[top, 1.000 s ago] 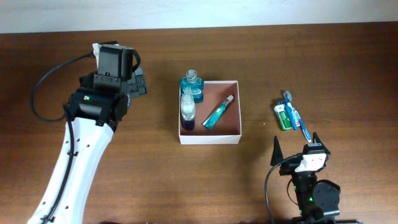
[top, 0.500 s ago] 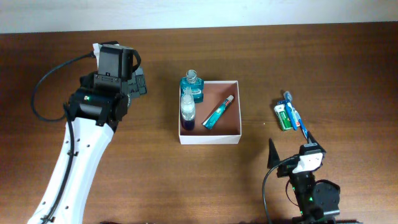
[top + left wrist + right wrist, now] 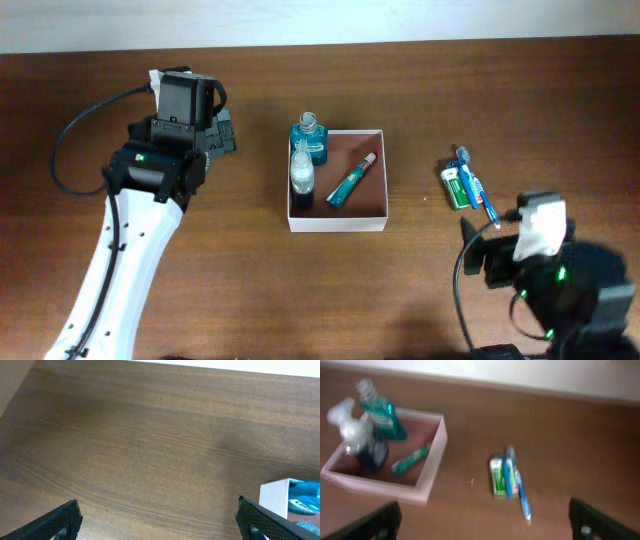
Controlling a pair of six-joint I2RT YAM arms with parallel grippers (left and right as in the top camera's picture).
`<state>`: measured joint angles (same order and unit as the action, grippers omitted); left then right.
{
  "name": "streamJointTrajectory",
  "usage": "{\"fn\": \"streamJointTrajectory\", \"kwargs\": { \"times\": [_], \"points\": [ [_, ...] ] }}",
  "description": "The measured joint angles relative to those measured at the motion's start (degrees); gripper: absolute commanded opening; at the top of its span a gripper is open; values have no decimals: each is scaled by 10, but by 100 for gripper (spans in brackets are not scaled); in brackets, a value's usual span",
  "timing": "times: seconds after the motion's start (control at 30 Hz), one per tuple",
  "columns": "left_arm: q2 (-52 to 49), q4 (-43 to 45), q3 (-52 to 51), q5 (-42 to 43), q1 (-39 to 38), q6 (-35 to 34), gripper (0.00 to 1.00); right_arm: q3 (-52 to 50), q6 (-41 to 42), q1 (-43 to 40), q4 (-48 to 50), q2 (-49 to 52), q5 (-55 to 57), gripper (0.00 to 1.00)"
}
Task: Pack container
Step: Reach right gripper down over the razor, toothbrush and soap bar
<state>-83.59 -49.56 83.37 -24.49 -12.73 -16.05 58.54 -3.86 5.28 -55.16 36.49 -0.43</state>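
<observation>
From overhead, the dark wood-grain table (image 3: 420, 90) carries the container (image 3: 337, 223), a square, shallow box with thin white walls and a matte reddish-brown floor, sitting near the middle. Inside it, a teal mouthwash bottle (image 3: 309, 141) stands in the far left corner, a clear spray bottle (image 3: 302, 176) with a dark base stands just beside it along the left wall, and a slim teal toothpaste tube (image 3: 351, 181) lies diagonally on the floor. Well to the right, a blue toothbrush (image 3: 479, 189) lies touching a small green pack (image 3: 455, 189). The left arm (image 3: 130, 250), white-shelled with a black head, reaches over the table left of the box, and the right arm (image 3: 545, 265) shows as a blur at the lower right. In the left wrist view, the left gripper (image 3: 160, 525) hangs above bare wood, its 2 black textured fingertips spread to the frame's lower corners with nothing between them; a white corner of the box shows at the right edge. The right wrist view is smeared, but the right gripper (image 3: 485, 525) appears just as widely parted and empty, with the box ahead to the left and the toothbrush and pack ahead near the centre.
</observation>
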Motion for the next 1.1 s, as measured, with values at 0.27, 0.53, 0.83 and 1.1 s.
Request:
{"fn": "streamJointTrajectory", "kwargs": {
  "times": [0.27,0.53,0.83,1.1],
  "points": [
    [0,0,0,0,0,0,99,87,-36,0,-83,214,19,98],
    [0,0,0,0,0,0,99,87,-41,0,-54,372,-10,99],
    [0,0,0,0,0,0,99,87,-48,-2,15,497,-9,51],
    [0,0,0,0,0,0,100,87,-45,-50,35,548,28,50]
  ]
}}
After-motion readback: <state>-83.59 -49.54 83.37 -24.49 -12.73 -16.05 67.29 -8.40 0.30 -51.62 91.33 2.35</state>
